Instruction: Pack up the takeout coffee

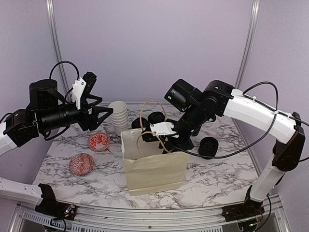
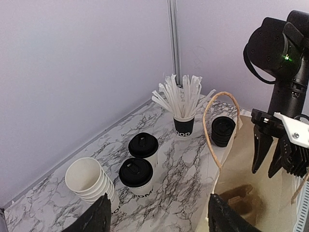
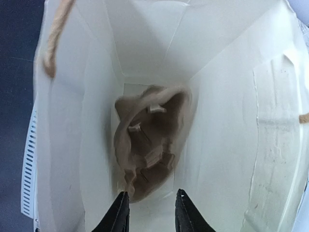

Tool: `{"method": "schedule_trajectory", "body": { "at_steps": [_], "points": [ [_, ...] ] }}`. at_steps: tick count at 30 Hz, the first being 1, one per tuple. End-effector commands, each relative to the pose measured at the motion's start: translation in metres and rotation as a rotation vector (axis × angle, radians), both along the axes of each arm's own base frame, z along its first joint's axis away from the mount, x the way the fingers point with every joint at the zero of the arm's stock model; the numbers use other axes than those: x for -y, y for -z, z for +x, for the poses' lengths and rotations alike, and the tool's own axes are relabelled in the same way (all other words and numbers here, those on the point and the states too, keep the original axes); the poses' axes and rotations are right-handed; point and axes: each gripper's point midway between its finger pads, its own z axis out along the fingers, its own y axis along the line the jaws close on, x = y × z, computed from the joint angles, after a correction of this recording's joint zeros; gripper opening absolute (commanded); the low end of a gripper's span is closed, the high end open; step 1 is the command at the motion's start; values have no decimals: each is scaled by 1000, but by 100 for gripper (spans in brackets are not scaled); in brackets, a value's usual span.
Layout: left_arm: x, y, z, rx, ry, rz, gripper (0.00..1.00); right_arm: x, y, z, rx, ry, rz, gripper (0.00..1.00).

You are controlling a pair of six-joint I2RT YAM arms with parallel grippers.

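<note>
Paper bag [image 1: 154, 171] stands open to receive lidded cups [image 2: 136, 175]; right tool [image 3: 151, 194] narrow, empty above it, left tool [image 2: 159, 203] wide, empty.

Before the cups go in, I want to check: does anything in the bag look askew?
Yes. The brown cup carrier inside the paper bag seems to lie tilted and bent, not flat on the bottom. Nothing looks spilled.
</note>
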Motion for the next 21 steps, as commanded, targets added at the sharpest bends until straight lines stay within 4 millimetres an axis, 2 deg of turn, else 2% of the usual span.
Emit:
{"method": "schedule_trajectory", "body": {
  "at_steps": [1,6,10,13,17,21],
  "points": [
    [-2,-4,1,4,-2,-38,69,-1,8,2,15,17,-43,31],
    [-2,-4,1,4,5,-40,69,-6,4,6,23,26,-23,31],
    [-5,-3,1,11,-5,-36,69,-11,1,-2,-16,-9,-12,30],
    [1,6,-3,-18,34,-16,71,-11,-24,-11,-8,-50,66,33],
    [28,13,-21,-87,210,-11,72,-10,-65,-23,12,-106,187,41],
    [49,10,-20,-118,279,-12,73,1,-104,-29,23,-147,297,48]
  ]
}}
